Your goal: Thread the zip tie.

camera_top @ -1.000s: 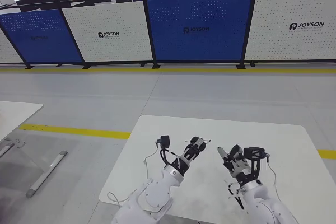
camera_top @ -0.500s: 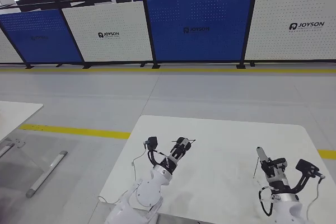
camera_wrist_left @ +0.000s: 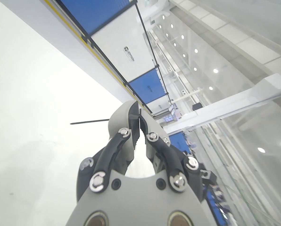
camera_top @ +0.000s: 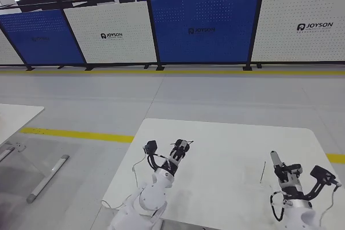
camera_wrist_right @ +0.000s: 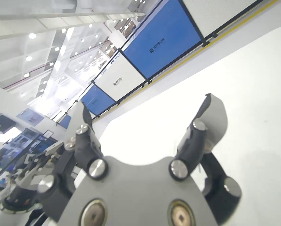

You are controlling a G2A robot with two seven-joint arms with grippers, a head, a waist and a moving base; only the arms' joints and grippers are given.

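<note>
Both arms lie low over the near part of the smooth white table [camera_top: 236, 138], wrists tipped upward. The left gripper [camera_wrist_left: 138, 116], grey shells on black links, is clenched on the zip tie [camera_wrist_left: 88, 121], a thin black strip poking out sideways. The right gripper [camera_wrist_right: 145, 101] gapes, grasping nothing. Farther back stand blue and white perforated panels [camera_top: 204, 29].

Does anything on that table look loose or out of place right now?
Slightly odd: a thin dark strip, perhaps a second tie, lies loose on the table near the open, empty right gripper. The left gripper is shut on a zip tie, its end sticking out sideways.
</note>
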